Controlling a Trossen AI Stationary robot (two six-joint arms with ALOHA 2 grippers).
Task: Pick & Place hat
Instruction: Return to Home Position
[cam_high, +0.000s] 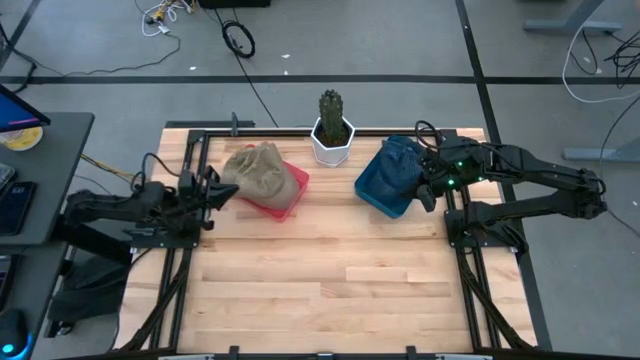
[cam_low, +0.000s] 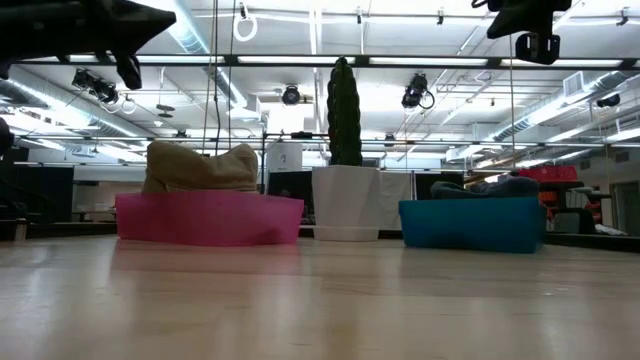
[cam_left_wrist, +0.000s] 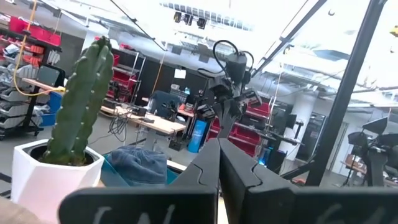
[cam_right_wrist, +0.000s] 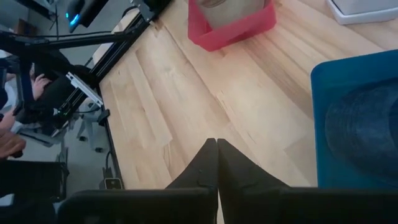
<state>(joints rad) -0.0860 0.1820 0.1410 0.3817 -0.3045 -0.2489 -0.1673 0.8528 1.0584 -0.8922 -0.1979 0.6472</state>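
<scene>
Scanning the high view, we find the left gripper (cam_high: 222, 190) raised over the left side of the wooden table (cam_high: 320, 290), just beside the left edge of the red bin (cam_high: 293, 193); its wrist view shows the two dark fingers (cam_left_wrist: 208, 171) pressed together tip to tip. We see the brown cap (cam_high: 255, 168) sitting in that red bin — crumpled, heaped above the rim, overhanging the left wall a bit. The right gripper (cam_high: 425, 192) hangs just beside the right edge of the blue bin (cam_high: 372, 198), and its own wrist view shows its fingers closed flat against each other as well, over bare wood near the bin's corner. We see blue cap fabric (cam_high: 398, 160) piled inside the blue bin — how many caps, we cannot tell. Between the two bins, toward the far edge, a cactus (cam_high: 331, 105) stands upright in a white pot (cam_high: 332, 148). In the low view both bins rest flat on the wood, well apart, with the pot between them and both arms up high.
</scene>
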